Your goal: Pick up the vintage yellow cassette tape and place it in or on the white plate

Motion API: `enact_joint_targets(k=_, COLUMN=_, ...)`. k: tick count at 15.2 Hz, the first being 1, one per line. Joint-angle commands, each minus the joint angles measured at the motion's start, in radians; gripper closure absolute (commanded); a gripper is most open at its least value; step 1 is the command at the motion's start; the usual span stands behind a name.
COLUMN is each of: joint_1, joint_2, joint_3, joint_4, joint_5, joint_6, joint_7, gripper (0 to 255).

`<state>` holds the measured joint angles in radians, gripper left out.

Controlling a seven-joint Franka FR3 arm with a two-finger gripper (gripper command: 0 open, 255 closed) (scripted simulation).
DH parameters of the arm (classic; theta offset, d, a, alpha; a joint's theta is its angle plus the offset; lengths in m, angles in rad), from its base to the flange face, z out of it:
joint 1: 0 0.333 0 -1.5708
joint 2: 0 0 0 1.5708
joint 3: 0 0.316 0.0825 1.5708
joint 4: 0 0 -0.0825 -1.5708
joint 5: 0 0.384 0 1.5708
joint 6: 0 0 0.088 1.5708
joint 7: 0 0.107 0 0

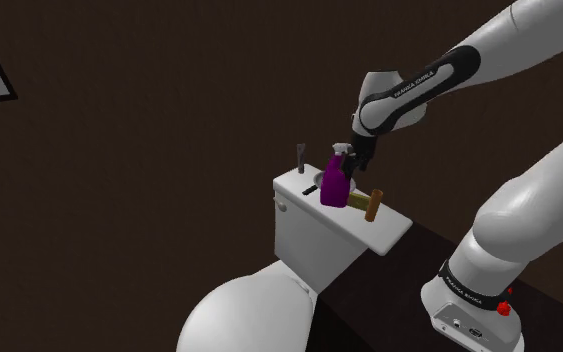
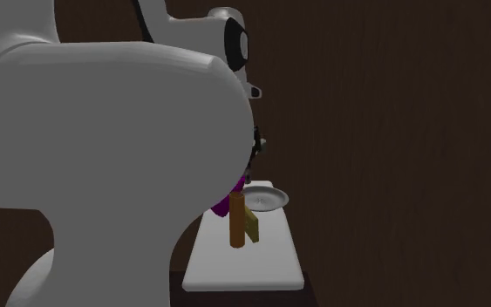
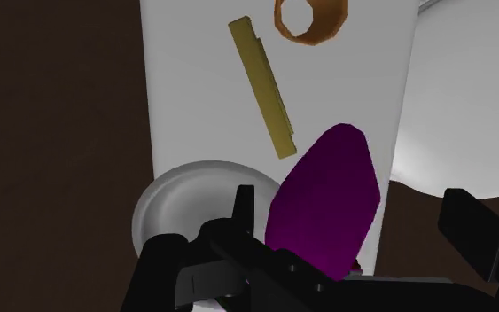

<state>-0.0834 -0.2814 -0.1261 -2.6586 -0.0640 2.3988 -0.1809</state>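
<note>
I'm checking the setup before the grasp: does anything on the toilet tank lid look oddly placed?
Yes. The yellow cassette stands on its thin edge instead of lying flat, close to the brown cylinder. The purple spray bottle is tilted beside the plate.

Tank lid [image 1: 390,232]: white flat slab on top of the toilet tank [image 1: 314,245].
Spray bottle [image 1: 335,186]: purple with a pale trigger head, tilted, near the middle of the tank lid.
Brown tube [image 1: 372,207]: hollow, upright on the tank lid, just beside the spray bottle.
Grey post [image 1: 298,157]: small, upright at the tank lid's far edge.
Toilet bowl cover [image 1: 239,315]: white, rounded, below the tank lid's front.
Wall [image 1: 169,90]: dark brown, behind the tank lid.
</note>
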Motion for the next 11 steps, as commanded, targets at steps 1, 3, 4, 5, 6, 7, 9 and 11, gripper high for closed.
enact_joint_targets(k=1, joint_1=-0.004, joint_2=0.086, joint_3=-0.021, joint_4=0.004, joint_5=0.011, joint_6=0.079, joint_7=-0.030, gripper=0)
enact_joint_targets(k=3, joint_1=-0.005, joint_2=0.170, joint_3=-0.037, joint_4=0.018, joint_5=0.033, joint_6=0.146, joint_7=-0.061, gripper=0)
enact_joint_targets(k=4, joint_1=-0.005, joint_2=0.214, joint_3=-0.044, joint_4=0.027, joint_5=0.048, joint_6=0.178, joint_7=-0.079, gripper=0)
enact_joint_targets(k=5, joint_1=-0.006, joint_2=0.238, joint_3=-0.047, joint_4=0.033, joint_5=0.057, joint_6=0.195, joint_7=-0.091, gripper=0)
enact_joint_targets(k=6, joint_1=-0.005, joint_2=0.253, joint_3=-0.047, joint_4=0.031, joint_5=0.062, joint_6=0.211, joint_7=-0.094, gripper=0)
enact_joint_targets(k=7, joint_1=-0.005, joint_2=0.267, joint_3=-0.047, joint_4=0.030, joint_5=0.067, joint_6=0.226, joint_7=-0.098, gripper=0)
enact_joint_targets(k=9, joint_1=-0.004, joint_2=0.297, joint_3=-0.046, joint_4=0.028, joint_5=0.078, joint_6=0.258, joint_7=-0.106, gripper=0)
enact_joint_targets(k=11, joint_1=-0.003, joint_2=0.328, joint_3=-0.044, joint_4=0.027, joint_5=0.091, joint_6=0.289, joint_7=-0.115, gripper=0)
